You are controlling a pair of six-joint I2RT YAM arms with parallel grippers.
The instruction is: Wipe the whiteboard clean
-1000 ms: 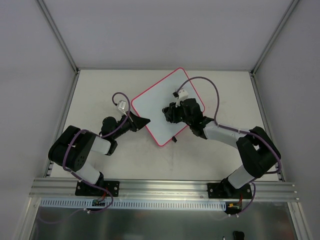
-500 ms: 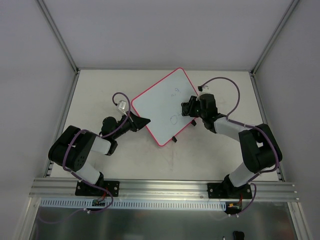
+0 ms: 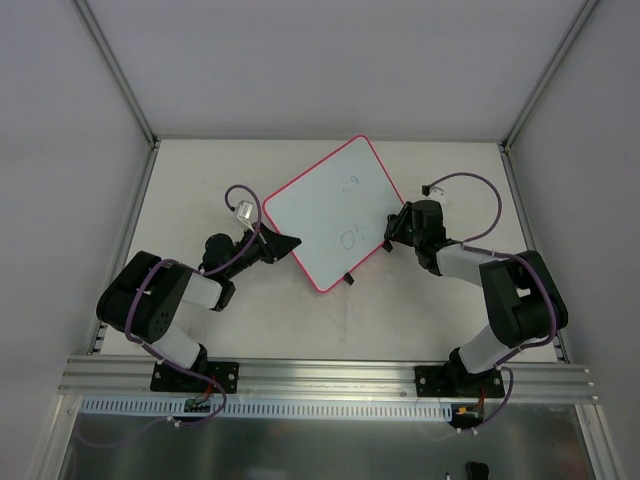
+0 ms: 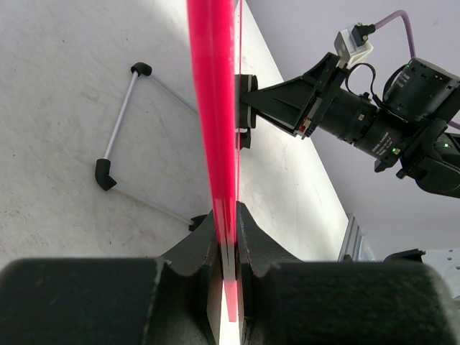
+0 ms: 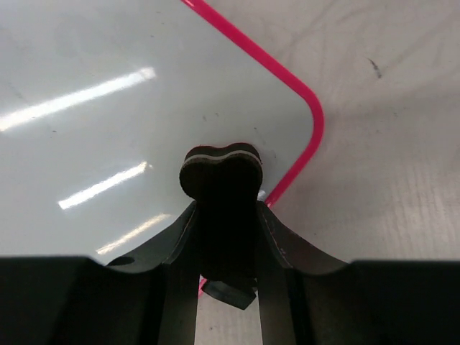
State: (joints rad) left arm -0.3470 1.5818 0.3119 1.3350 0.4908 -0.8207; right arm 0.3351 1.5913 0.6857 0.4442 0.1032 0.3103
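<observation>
The whiteboard [image 3: 325, 205] lies tilted on the table, white with a pink-red rim and faint handwriting a little right of its centre. My left gripper [image 3: 287, 243] is shut on its left edge; in the left wrist view the pink rim [image 4: 214, 129] runs up between the fingers. My right gripper [image 3: 395, 228] is at the board's right corner, shut on the black eraser block [image 5: 221, 187]. The eraser rests over the board surface [image 5: 108, 108] just inside the rounded pink corner [image 5: 313, 118]. A small black clip [image 3: 348, 277] shows on the board's near edge.
The beige tabletop [image 3: 420, 310] is bounded by grey walls and an aluminium rail [image 3: 330, 375] at the front. A folding wire stand [image 4: 118, 122] under the board shows in the left wrist view. The right arm's purple cable [image 3: 470, 190] loops above the arm.
My right gripper with the eraser has slid from the board's middle to its right corner, uncovering the faint handwriting. The left gripper has not moved.
</observation>
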